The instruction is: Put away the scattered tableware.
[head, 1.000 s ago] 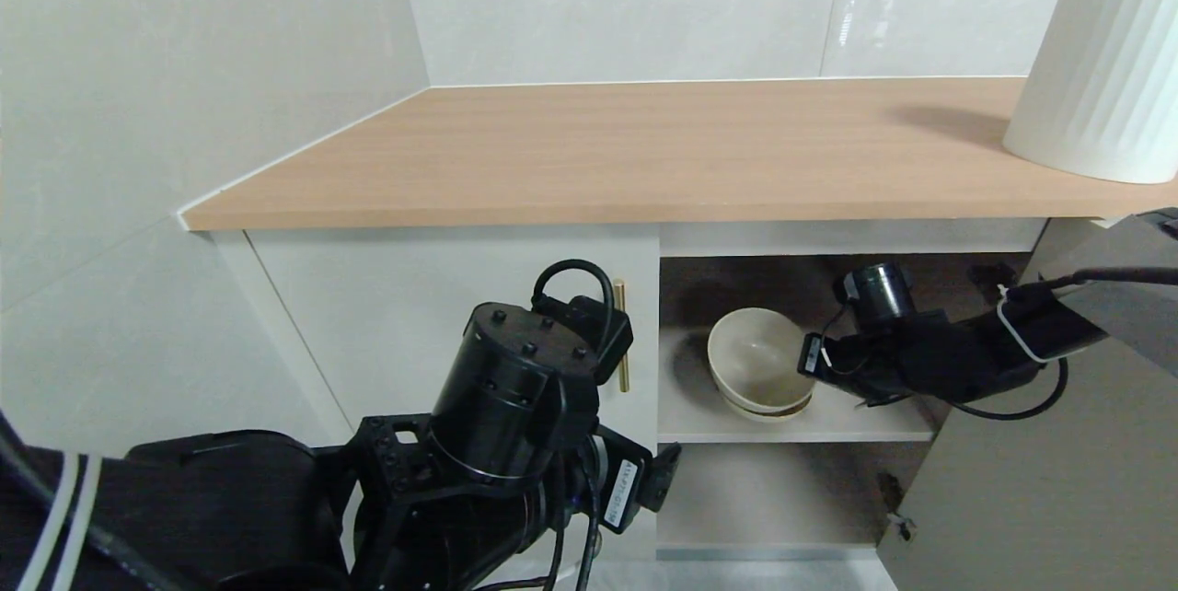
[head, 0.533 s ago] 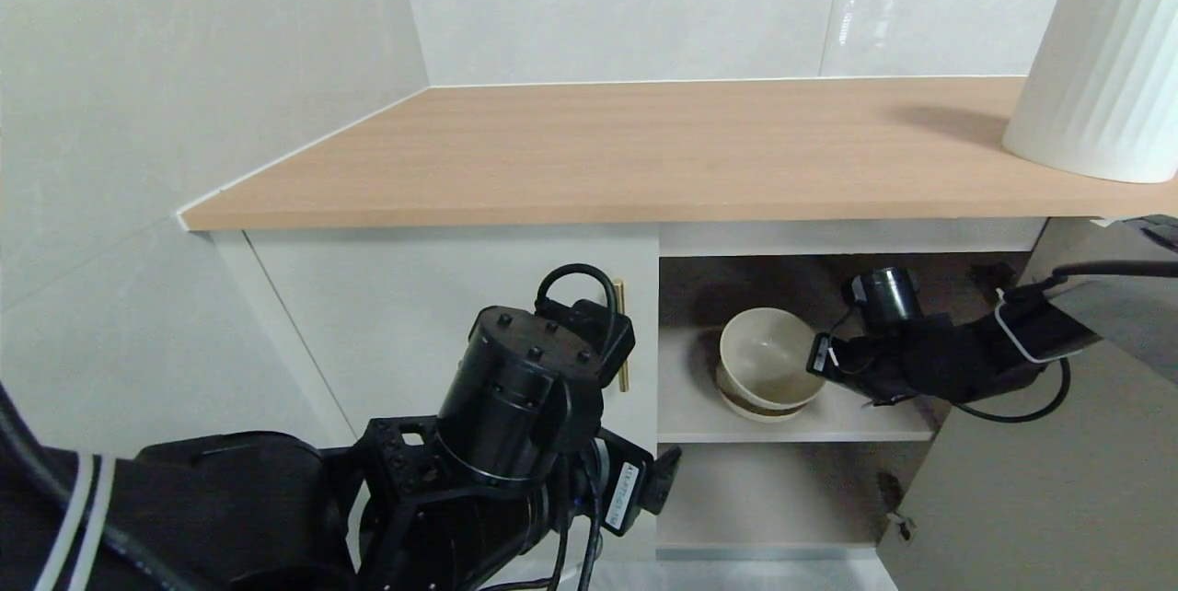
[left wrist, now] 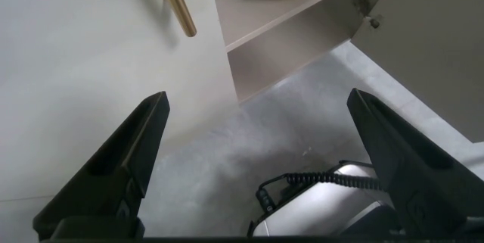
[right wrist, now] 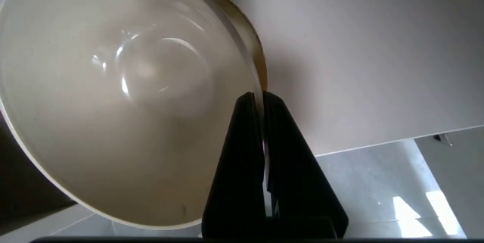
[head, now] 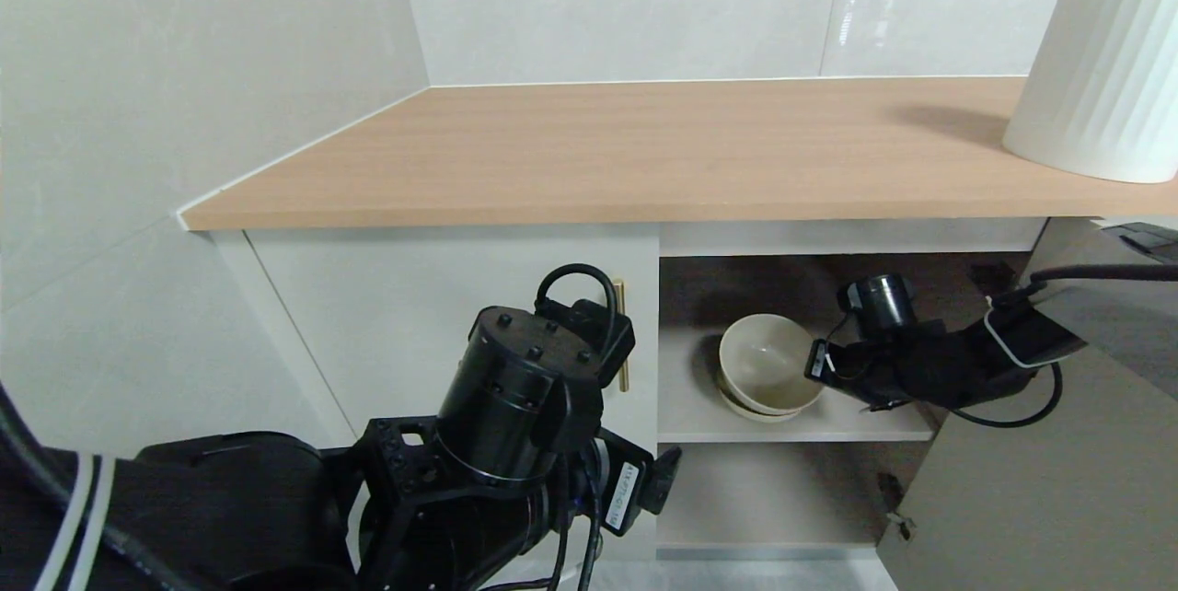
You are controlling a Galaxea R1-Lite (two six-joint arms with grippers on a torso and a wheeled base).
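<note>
- Since a second ago the right end effector [head: 817, 361] has brought the bowl [head: 764, 361] a bit lower and flatter, and it's clamped on the rim.
- Bowl looks nested in another dish [head: 750, 409] on the cupboard shelf [head: 828, 425], under the desk [head: 644, 149].
- Left end effector [left wrist: 257, 99] hangs with its fingers spread wide, down low near the closed door's gold handle [left wrist: 175, 4].

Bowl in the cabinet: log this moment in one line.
right gripper: shut on bowl rim | bowl: tilted, over lower bowl on cabinet shelf | left gripper: open, empty
</note>
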